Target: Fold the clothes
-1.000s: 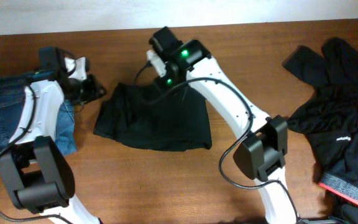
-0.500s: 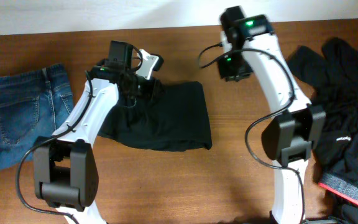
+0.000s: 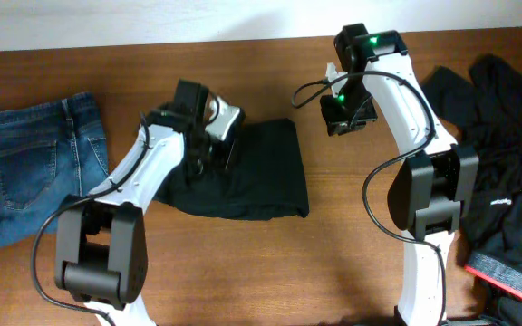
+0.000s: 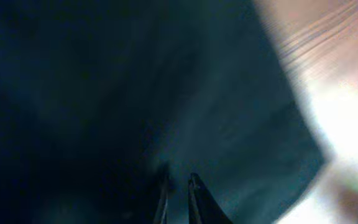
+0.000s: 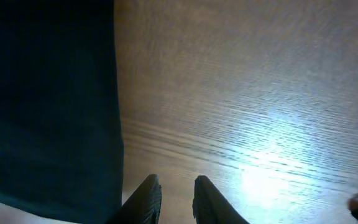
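The wooden table (image 3: 243, 272) carries the clothes in three lots. The biggest is the heap of black clothes (image 3: 501, 154), crumpled and unfolded at the right edge. At the centre is the folded black garment (image 3: 256, 177), lying flat in a rough rectangle with its lower edge bowed. The jeans (image 3: 34, 167) are folded and lie well apart at the left end. The step in hand looks like the finishing of the centre piece. The left gripper (image 3: 214, 136) hovers over that garment's upper middle, while the right gripper (image 3: 343, 116) hangs over bare wood just beside the garment's right edge. In the left wrist view the fingertips (image 4: 196, 198) stand almost together above dark cloth. The picture is too blurred to say whether a fold of fabric is nipped between them. In the right wrist view the right fingers (image 5: 146, 194) are nearly closed with only a thin gap showing wood, and they hold nothing. The garment's straight edge runs off to their left. By my judgement two pieces are dealt with or nearly so, and the heap is left. If the left hand does have cloth, the next move calls for carrying it across squarely or smoothing it down. Then the right arm must open up and reach for the heap.
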Robot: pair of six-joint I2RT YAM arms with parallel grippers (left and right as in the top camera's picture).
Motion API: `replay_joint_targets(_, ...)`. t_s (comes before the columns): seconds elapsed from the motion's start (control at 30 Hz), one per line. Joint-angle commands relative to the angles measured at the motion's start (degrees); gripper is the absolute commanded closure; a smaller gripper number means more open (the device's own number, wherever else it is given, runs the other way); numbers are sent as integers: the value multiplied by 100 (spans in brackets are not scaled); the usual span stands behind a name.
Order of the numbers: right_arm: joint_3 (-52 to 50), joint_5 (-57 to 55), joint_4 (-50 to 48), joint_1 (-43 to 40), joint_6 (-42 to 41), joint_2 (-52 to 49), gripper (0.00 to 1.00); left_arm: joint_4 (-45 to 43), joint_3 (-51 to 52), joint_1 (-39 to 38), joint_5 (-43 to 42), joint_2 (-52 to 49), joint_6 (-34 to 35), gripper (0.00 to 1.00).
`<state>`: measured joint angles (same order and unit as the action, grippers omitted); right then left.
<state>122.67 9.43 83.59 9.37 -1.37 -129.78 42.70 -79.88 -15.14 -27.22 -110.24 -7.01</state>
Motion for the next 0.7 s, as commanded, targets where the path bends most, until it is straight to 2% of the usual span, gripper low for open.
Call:
replay_joint_targets(0.0,-33,129,9,-2,74,179,76,-155,625,271,1172,81,-164,88)
replay_joint_targets(0.13,-33,87,7,-2,74,179,76,-765,1104,723,1200,50,197,86)
replay_joint_targets(0.3,-33,87,9,0,98,179,76,-1257,1261,870,1202,48,304,76)
replay_joint_targets(0.43,-33,87,22,0,98,179,76,-1322,1252,870,1154,52,306,64)
replay_joint_targets(0.57,-33,87,20,-2,118,179,77,-1158,984,870,756,153,308,60)
replay_joint_targets(0.67,-33,87,20,-2,120,179,77,-911,603,872,754,361,306,56)
